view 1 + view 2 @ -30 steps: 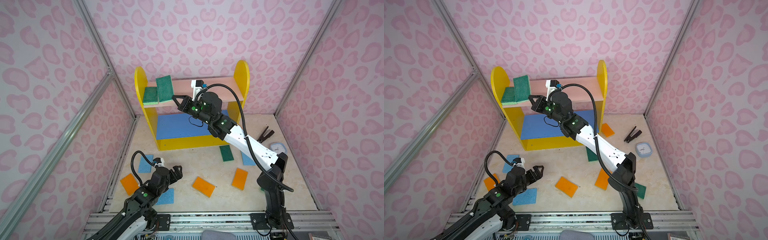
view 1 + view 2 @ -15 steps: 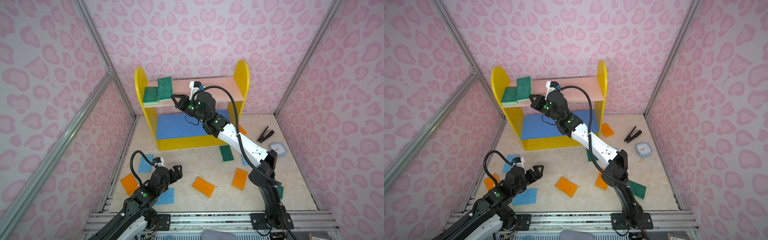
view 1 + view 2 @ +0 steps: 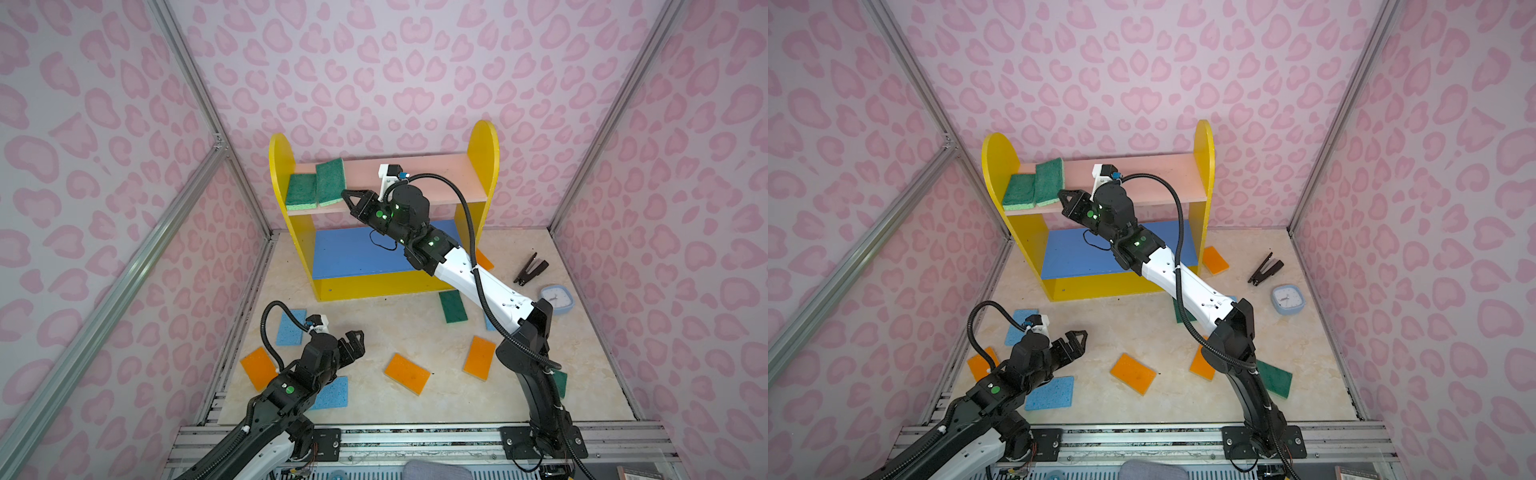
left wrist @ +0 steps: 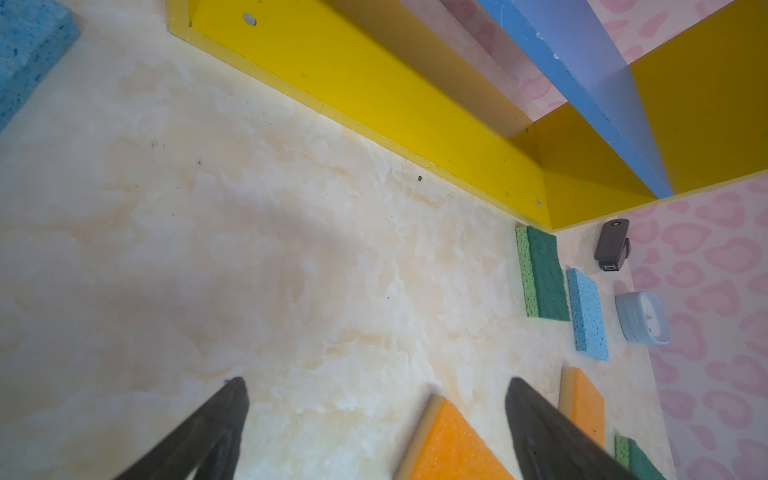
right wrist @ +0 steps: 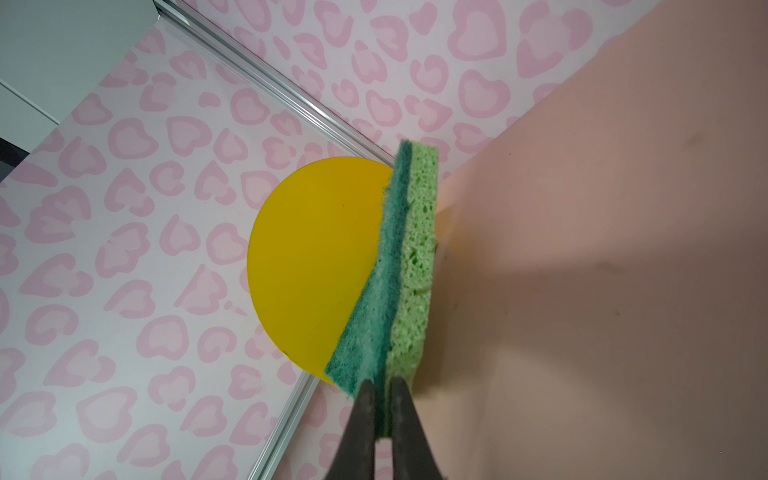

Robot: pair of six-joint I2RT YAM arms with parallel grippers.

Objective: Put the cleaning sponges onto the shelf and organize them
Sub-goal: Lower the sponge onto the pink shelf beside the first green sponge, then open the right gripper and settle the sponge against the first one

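Green sponge (image 3: pixel 330 183) sits tilted beside its twin (image 3: pixel 301 192) on the pink board (image 3: pixel 436 174), second one shelved; right gripper (image 5: pixel 382 386) still pinches its edge.

We see only slivers of the light-blue sponge (image 3: pixel 489 324) left of the clock (image 3: pixel 557 298) and of the near-right green sponge (image 3: pixel 560 382), both behind the right arm (image 3: pixel 478 278). The left arm (image 3: pixel 299 382) covers part of the near-left blue sponge (image 3: pixel 332 395) and the near-left orange sponge (image 3: pixel 255 365). The right gripper (image 5: pixel 383 409) hides the corner of the shelved green sponge (image 5: pixel 411 257) it pinches, and we cannot read the clock's face.
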